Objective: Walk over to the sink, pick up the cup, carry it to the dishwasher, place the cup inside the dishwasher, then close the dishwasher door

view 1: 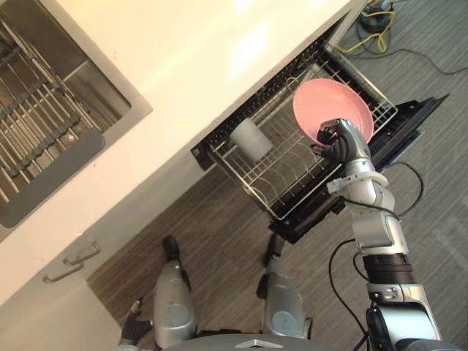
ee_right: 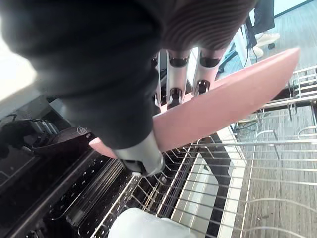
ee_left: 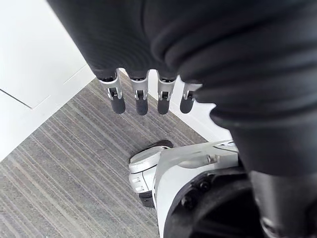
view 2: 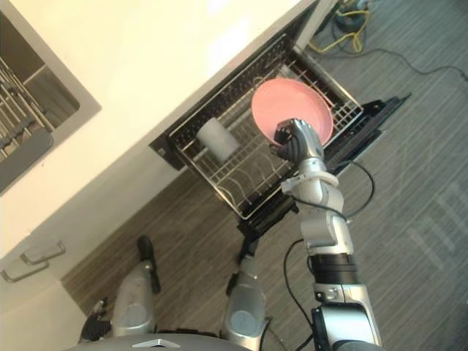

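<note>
My right hand is curled on the rim of a pink bowl and holds it tilted above the pulled-out wire rack of the open dishwasher. In the right wrist view the thumb and fingers pinch the bowl's edge. A white cup lies on its side in the rack's back left part, apart from the bowl. It also shows low in the right wrist view as a white cup. My left hand hangs by my side over the floor, fingers straight, holding nothing.
The dishwasher door is folded down to the right of the rack. A pale countertop runs above it, with a steel sink and its grid at the far left. Cabinet handles show lower left. Yellow cables lie on the floor.
</note>
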{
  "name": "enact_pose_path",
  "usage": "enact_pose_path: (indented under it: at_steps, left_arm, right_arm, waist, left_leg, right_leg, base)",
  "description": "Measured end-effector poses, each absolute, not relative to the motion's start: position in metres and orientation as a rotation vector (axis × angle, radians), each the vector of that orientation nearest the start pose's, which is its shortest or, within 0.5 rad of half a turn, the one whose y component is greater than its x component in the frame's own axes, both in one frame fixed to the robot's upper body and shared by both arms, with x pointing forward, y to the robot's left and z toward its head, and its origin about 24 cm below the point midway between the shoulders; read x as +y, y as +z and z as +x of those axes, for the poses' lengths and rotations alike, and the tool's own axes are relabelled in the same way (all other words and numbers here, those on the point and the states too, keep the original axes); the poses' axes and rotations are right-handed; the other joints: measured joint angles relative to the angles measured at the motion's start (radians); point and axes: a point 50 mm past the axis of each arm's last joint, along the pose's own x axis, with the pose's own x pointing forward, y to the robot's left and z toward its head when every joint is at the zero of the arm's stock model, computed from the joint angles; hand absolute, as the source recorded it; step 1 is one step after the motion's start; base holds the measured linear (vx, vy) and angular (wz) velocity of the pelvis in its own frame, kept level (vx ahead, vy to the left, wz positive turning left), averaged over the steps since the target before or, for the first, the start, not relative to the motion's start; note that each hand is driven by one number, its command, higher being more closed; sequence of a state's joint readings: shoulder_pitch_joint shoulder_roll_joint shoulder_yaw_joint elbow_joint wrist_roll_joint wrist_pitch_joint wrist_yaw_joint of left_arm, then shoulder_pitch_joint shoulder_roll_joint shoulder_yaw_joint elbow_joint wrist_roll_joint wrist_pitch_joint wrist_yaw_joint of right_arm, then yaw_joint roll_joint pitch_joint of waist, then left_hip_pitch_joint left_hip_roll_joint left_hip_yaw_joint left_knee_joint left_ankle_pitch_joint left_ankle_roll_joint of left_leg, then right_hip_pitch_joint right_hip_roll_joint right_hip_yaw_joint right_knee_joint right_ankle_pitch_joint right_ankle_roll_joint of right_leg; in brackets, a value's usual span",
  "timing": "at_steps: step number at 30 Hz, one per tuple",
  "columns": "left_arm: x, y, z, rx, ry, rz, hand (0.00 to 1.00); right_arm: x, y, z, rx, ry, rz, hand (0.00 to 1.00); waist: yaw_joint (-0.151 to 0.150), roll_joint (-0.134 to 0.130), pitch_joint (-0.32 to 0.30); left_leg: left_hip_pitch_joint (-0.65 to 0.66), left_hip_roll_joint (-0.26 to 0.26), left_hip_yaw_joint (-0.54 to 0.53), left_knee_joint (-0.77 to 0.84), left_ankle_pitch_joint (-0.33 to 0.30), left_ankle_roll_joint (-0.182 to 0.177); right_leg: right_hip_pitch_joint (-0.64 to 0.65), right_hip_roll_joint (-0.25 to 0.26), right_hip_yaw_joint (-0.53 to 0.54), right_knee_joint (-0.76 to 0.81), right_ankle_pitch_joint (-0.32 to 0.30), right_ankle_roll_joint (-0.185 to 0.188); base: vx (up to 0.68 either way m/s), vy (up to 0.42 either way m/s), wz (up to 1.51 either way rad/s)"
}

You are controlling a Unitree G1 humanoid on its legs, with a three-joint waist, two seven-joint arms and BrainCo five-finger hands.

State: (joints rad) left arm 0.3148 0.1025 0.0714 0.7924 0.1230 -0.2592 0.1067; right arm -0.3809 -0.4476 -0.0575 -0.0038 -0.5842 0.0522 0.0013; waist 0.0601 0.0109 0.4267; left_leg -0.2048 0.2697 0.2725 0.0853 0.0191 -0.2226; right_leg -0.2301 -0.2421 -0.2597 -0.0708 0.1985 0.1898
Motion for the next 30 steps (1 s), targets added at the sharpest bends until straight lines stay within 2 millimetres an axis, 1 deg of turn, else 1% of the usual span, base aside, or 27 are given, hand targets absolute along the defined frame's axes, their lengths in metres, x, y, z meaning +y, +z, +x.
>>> enact_pose_path:
  at_steps: [2,3,5,7,11,13,16,18,21,23,26,29,30]
  left_arm:
    - [0.209,-0.137,0.077,0.832,0.177,0.216,0.00]
    - [0.206,-0.137,0.081,0.831,0.163,0.216,0.00]
    - [0.204,-0.138,0.084,0.829,0.150,0.215,0.00]
    - [0.202,-0.137,0.087,0.824,0.142,0.212,0.00]
    - [0.200,-0.137,0.090,0.820,0.133,0.211,0.00]
    - [0.200,-0.138,0.090,0.826,0.131,0.206,0.00]
    - [0.197,-0.138,0.093,0.827,0.118,0.202,0.00]
    - [0.197,-0.138,0.093,0.827,0.111,0.206,0.00]
    - [0.197,-0.138,0.095,0.828,0.100,0.209,0.00]
    - [0.197,-0.138,0.095,0.832,0.091,0.213,0.00]
    - [0.194,-0.138,0.098,0.835,0.077,0.205,0.00]
    - [0.193,-0.139,0.098,0.839,0.071,0.204,0.00]
    - [0.193,-0.139,0.099,0.841,0.068,0.205,0.00]
  right_arm:
    - [-0.218,0.170,0.316,-0.325,-0.158,-1.024,1.00]
    - [-0.221,0.169,0.318,-0.309,-0.154,-1.038,1.00]
    - [-0.222,0.167,0.320,-0.296,-0.146,-1.050,1.00]
    - [-0.223,0.161,0.324,-0.267,-0.134,-1.047,1.00]
    - [-0.222,0.155,0.328,-0.236,-0.110,-1.050,1.00]
    - [-0.220,0.152,0.332,-0.220,-0.098,-1.052,1.00]
    - [-0.226,0.142,0.335,-0.167,-0.093,-1.026,1.00]
    - [-0.231,0.134,0.338,-0.122,-0.103,-1.026,1.00]
    - [-0.237,0.130,0.340,-0.094,-0.123,-1.029,1.00]
    - [-0.241,0.131,0.343,-0.088,-0.149,-1.033,1.00]
    - [-0.258,0.139,0.350,-0.055,-0.230,-1.043,1.00]
    - [-0.271,0.148,0.355,-0.030,-0.269,-1.000,1.00]
    - [-0.274,0.149,0.356,-0.023,-0.276,-0.993,0.00]
  waist:
    - [0.004,0.010,0.009]
    - [0.010,0.024,0.017]
    - [0.013,0.034,0.023]
    - [0.016,0.047,0.032]
    - [0.024,0.055,0.036]
    - [0.023,0.058,0.038]
    - [0.024,0.067,0.042]
    - [0.020,0.068,0.042]
    - [0.020,0.068,0.042]
    - [0.020,0.070,0.042]
    - [0.020,0.084,0.049]
    - [0.019,0.090,0.049]
    - [0.019,0.092,0.050]
  left_leg:
    - [-0.007,-0.005,-0.003,0.000,0.001,0.002]
    - [-0.012,-0.010,-0.008,-0.001,0.003,0.004]
    - [-0.024,-0.014,-0.026,-0.001,0.006,0.008]
    - [-0.033,-0.017,-0.039,-0.007,0.017,0.012]
    - [-0.037,-0.024,-0.054,-0.048,0.052,0.012]
    - [-0.037,-0.030,-0.054,-0.062,0.064,0.015]
    - [-0.040,-0.048,-0.057,-0.075,0.076,0.023]
    - [-0.043,-0.064,-0.059,-0.084,0.083,0.029]
    - [-0.044,-0.078,-0.063,-0.092,0.088,0.034]
    - [-0.044,-0.087,-0.065,-0.101,0.094,0.037]
    - [-0.060,-0.090,-0.083,-0.111,0.108,0.037]
    - [-0.059,-0.097,-0.083,-0.142,0.128,0.040]
    - [-0.059,-0.099,-0.083,-0.144,0.129,0.040]
  right_leg:
    - [-0.006,-0.005,-0.001,0.002,0.000,0.000]
    - [-0.007,-0.010,-0.004,0.003,0.000,0.000]
    - [-0.013,-0.013,-0.010,0.003,0.000,0.000]
    - [-0.014,-0.015,-0.025,0.003,0.000,0.001]
    - [-0.028,-0.017,-0.032,0.012,-0.001,0.001]
    - [-0.037,-0.023,-0.034,0.019,-0.001,0.001]
    - [-0.046,-0.040,-0.032,0.022,0.004,0.010]
    - [-0.052,-0.055,-0.031,0.022,0.011,0.016]
    - [-0.052,-0.069,-0.033,0.020,0.016,0.022]
    - [-0.053,-0.076,-0.035,0.019,0.019,0.024]
    - [-0.058,-0.079,-0.053,0.019,0.020,0.024]
    - [-0.072,-0.083,-0.053,0.019,0.026,0.024]
    - [-0.073,-0.084,-0.053,0.019,0.026,0.025]
  base:
    - [-0.01,0.005,0.04]
    - [-0.02,0.012,0.10]
    - [-0.02,0.008,0.12]
    - [-0.02,0.001,0.16]
    - [-0.03,-0.004,0.13]
    - [-0.05,0.003,0.05]
    - [-0.05,0.015,0.06]
    - [-0.05,0.029,0.07]
    - [-0.02,0.023,0.08]
    - [-0.01,0.015,0.10]
    - [-0.01,-0.002,0.15]
    - [0.00,-0.003,0.02]
    - [0.00,0.000,0.04]
